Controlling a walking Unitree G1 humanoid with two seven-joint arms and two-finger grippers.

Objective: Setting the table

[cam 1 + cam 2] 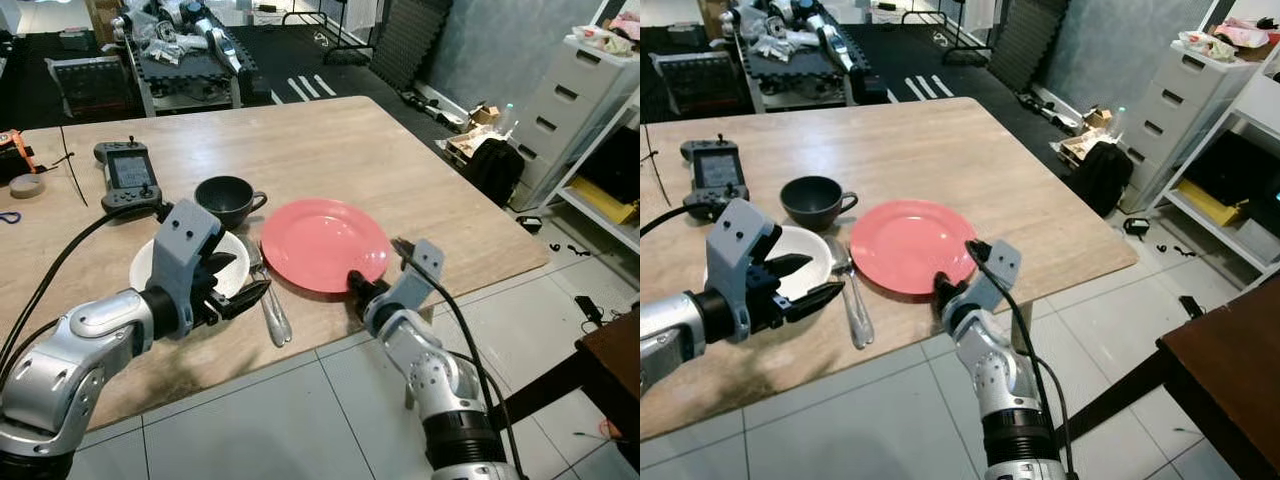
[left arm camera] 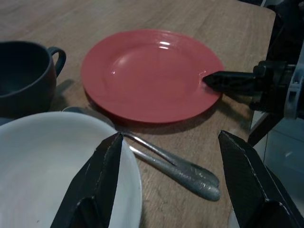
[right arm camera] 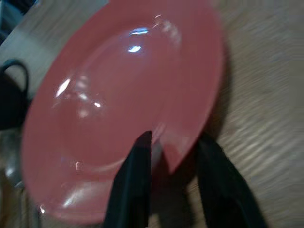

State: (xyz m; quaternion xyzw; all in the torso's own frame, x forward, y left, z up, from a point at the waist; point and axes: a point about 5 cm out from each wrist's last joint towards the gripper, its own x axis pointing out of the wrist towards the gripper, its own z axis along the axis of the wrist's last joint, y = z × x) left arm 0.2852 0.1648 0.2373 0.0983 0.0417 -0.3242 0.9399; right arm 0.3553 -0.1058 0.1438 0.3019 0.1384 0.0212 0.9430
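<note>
A red plate point(image 1: 320, 240) lies flat near the wooden table's front edge. My right gripper point(image 1: 357, 285) is partly open around its near rim, one finger point(image 3: 137, 175) on top and the other at the edge. A white plate point(image 1: 142, 268) sits to its left, with a dark cup point(image 1: 225, 198) behind it. A metal spoon point(image 1: 275, 320) lies between the two plates. My left gripper point(image 1: 250, 275) hovers open over the white plate's right edge and the spoon, holding nothing. In the left wrist view its fingers point(image 2: 95, 190) frame the spoon point(image 2: 180, 168).
A handheld controller point(image 1: 128, 172) and a tape roll point(image 1: 27, 185) lie at the table's far left, with a black cable point(image 1: 70, 165) between them. Tiled floor runs beside the table's front edge point(image 1: 330, 345). A drawer cabinet point(image 1: 570, 100) and a black bag point(image 1: 497, 165) stand at the right.
</note>
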